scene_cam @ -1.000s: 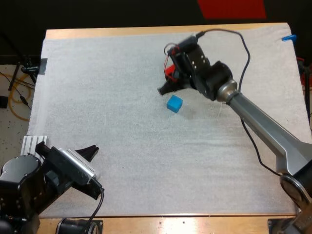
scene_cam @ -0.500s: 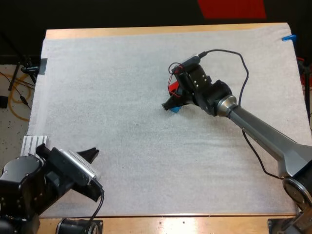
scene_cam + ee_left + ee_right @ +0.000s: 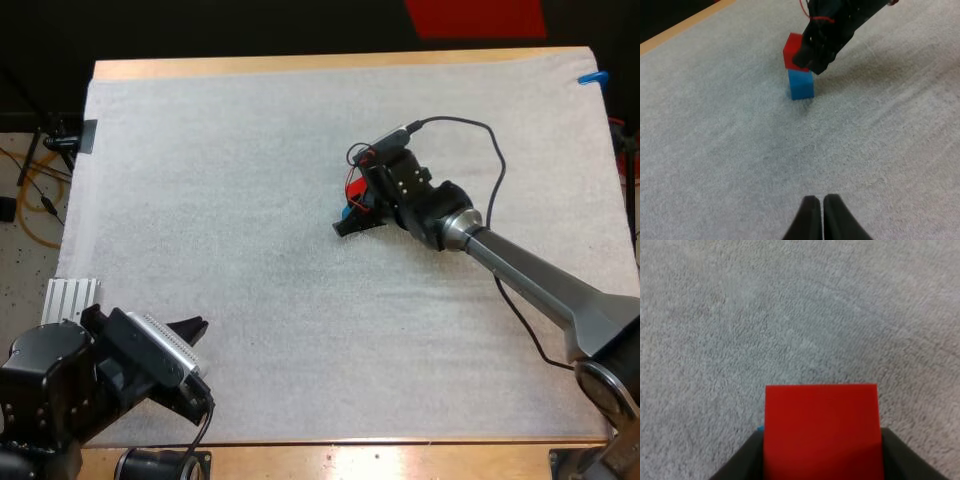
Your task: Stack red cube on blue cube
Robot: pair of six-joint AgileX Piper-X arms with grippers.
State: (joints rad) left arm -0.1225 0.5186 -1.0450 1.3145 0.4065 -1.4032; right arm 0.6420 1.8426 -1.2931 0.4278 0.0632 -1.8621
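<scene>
left gripper (image 3: 817, 201) is held high over the mat's near left corner, its fingers pressed together on nothing. bare white mat (image 3: 200, 180) stretches ahead of it. farther out, a little right of the mat's middle, the blue cube (image 3: 801, 84) stands on the mat with the red cube (image 3: 791, 49) held just above it, not yet touching, the red one set slightly off to one side. right gripper (image 3: 350, 214) clamps the red cube from both sides, its dark fingers (image 3: 742, 462) flanking it. beyond runs the table (image 3: 300, 64) edge.
</scene>
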